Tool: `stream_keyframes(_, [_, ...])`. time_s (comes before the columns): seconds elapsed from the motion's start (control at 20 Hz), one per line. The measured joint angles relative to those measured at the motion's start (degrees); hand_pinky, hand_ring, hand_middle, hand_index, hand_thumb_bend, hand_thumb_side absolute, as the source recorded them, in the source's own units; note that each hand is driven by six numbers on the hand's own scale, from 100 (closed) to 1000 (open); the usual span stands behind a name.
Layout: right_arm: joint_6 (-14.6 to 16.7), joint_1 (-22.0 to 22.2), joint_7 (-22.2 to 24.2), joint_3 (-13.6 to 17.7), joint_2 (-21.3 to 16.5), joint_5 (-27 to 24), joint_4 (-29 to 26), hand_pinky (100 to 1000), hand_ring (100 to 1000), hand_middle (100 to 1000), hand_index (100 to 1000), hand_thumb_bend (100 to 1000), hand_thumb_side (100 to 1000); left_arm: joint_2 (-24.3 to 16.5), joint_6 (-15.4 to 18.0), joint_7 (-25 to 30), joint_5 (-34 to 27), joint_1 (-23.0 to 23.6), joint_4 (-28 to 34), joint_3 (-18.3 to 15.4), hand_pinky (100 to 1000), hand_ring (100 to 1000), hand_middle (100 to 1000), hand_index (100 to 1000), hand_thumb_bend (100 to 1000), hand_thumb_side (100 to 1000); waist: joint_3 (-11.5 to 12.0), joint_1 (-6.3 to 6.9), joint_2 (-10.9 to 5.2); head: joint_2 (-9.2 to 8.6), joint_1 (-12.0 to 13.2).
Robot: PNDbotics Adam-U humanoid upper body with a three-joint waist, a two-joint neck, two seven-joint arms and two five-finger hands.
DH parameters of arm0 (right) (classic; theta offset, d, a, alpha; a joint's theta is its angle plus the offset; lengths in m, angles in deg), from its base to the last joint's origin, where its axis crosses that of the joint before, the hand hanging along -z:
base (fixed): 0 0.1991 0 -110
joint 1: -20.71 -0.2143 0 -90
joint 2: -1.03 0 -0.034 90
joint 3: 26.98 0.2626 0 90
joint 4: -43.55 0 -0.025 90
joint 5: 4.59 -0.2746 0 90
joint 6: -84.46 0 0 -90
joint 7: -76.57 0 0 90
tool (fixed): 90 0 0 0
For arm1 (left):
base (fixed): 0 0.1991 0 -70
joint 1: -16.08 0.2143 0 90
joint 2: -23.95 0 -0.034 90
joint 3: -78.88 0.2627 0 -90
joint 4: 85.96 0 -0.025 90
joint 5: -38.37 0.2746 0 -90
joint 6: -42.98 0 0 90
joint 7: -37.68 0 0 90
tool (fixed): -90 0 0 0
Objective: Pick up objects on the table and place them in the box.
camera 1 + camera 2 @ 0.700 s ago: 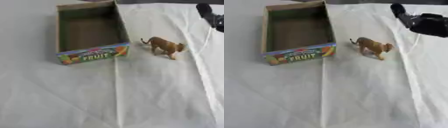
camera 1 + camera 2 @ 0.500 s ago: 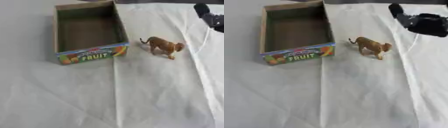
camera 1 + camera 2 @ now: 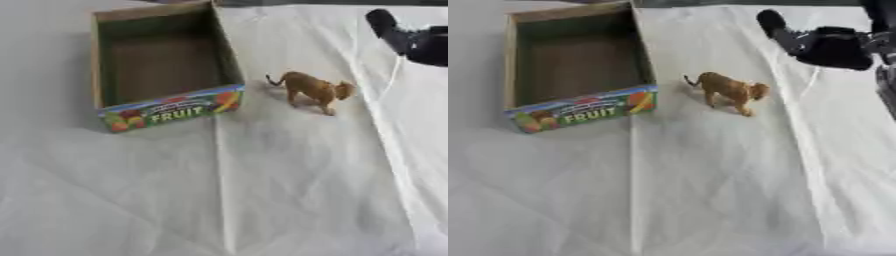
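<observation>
While my head is looking down through the left eye view, an open cardboard box (image 3: 166, 75) is sitting toward 11 o'clock on the white cloth (image 3: 289, 200). Its near wall is showing a colourful printed band (image 3: 171, 110) with pictures of fruit and the word FRUIT in pale capitals; a smaller line of writing above that word is too blurred for me to read. The inside of the box is showing only bare brown floor. A small tan toy animal (image 3: 313, 90) is standing upright on four legs just to the 3 o'clock side of the box, apart from it, tail pointing toward the box and head toward 3 o'clock. It looks like a big cat, most likely a lioness. At 1 o'clock my right hand (image 3: 411, 37) is being cut off by the picture's edge, so only a dark finger and part of the palm are showing.

Through the right eye view, more of my right hand is appearing at 1 o'clock, hovering well apart from the toy animal. One finger is sticking out toward 10 o'clock, but the rest is a dark mass, so I cannot tell whether the fingers are spread or curled. My left hand is showing in neither view.
</observation>
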Motion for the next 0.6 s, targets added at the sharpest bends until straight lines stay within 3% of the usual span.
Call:
stream_keyframes(0.2, [-1.7, 1.1, 2.0, -1.1, -3.1, 1.6, 0.0, 834, 883, 813, 885, 427, 279, -0.5, 0.0, 0.0, 0.0, 0.4, 0.0, 0.0, 738, 933, 900, 988, 722, 103, -0.5, -0.58, -0.60, -0.15, -0.1])
stream_keyframes(0.4, [-3.0, 2.3, 5.1, -4.7, -8.3, 1.9, 0.0, 861, 908, 807, 925, 430, 318, -1.0, -0.1, -0.1, 0.0, 0.4, 0.0, 0.0, 738, 933, 900, 987, 723, 101, -0.7, -1.29, -1.14, -0.15, 0.2])
stream_keyframes(0.6, [-4.7, 2.5, 8.5, -8.6, -13.1, 1.3, 0.0, 871, 908, 771, 896, 429, 290, -1.0, -0.2, -0.1, 0.0, 0.4, 0.0, 0.0, 737, 932, 900, 986, 723, 100, -0.7, -1.56, -1.45, -0.19, 0.3])
